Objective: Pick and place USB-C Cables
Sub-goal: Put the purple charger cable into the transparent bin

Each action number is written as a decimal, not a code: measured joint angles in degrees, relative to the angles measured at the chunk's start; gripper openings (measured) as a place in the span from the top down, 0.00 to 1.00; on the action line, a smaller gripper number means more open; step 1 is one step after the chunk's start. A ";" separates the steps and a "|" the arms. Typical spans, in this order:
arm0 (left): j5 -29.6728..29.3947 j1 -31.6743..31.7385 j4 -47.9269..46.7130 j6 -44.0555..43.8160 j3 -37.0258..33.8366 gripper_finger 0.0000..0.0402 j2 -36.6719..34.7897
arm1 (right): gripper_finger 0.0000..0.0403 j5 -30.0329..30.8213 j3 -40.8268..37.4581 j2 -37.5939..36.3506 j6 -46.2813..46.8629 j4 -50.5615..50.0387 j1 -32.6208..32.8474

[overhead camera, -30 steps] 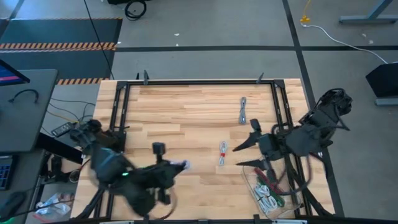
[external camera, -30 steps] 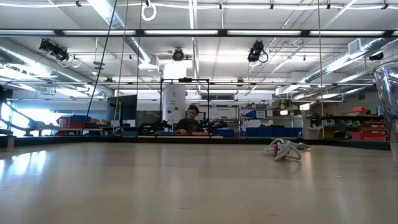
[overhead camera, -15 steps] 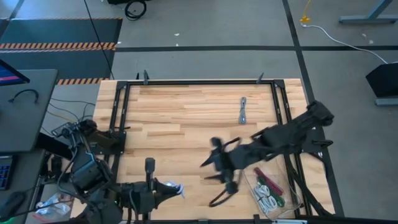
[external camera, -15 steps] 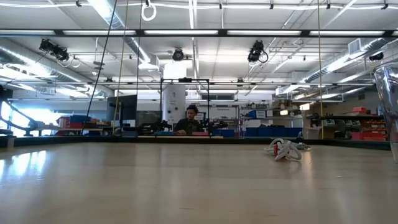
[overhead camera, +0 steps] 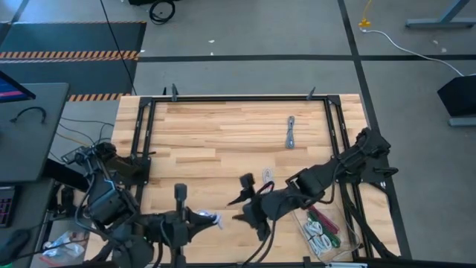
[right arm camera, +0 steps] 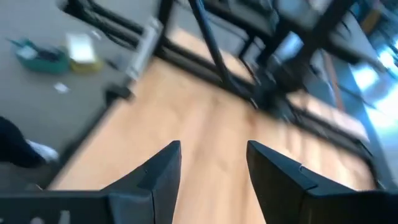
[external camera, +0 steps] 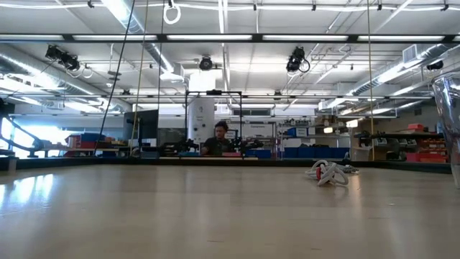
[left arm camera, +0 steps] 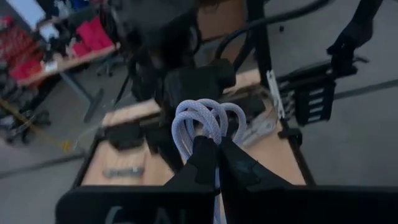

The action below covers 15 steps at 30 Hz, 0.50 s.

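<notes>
Two cables (overhead camera: 290,132) are left out beyond the clear tray (overhead camera: 349,242). The right gripper (overhead camera: 245,210), spread and empty, has been swung from the tray toward the left gripper (overhead camera: 210,219), which is clenched on a pale purple cable (left arm camera: 202,121), so a handover seems likely.

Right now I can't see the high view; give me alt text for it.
Seen from above, the left gripper sits at the near edge of the wooden table, shut on a pale coiled USB-C cable, while the right gripper reaches open toward it from the right. A grey cable lies far right, another mid-table, more in the clear tray.
</notes>
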 joint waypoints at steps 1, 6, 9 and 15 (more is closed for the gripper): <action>-0.01 0.13 -1.30 -2.00 -0.46 0.99 -0.03 | 0.53 1.87 0.00 -0.55 1.11 -2.35 0.02; 2.07 2.26 -3.42 -9.81 -7.52 0.99 -0.01 | 0.54 9.74 0.00 -6.38 7.42 -12.27 -0.07; 6.13 4.40 2.89 -9.84 -14.42 0.99 -0.04 | 0.54 10.41 0.00 -10.92 10.21 -13.33 -0.03; 19.69 9.34 25.81 4.86 -24.23 0.99 0.09 | 0.54 7.21 0.11 -16.82 11.07 -10.60 0.35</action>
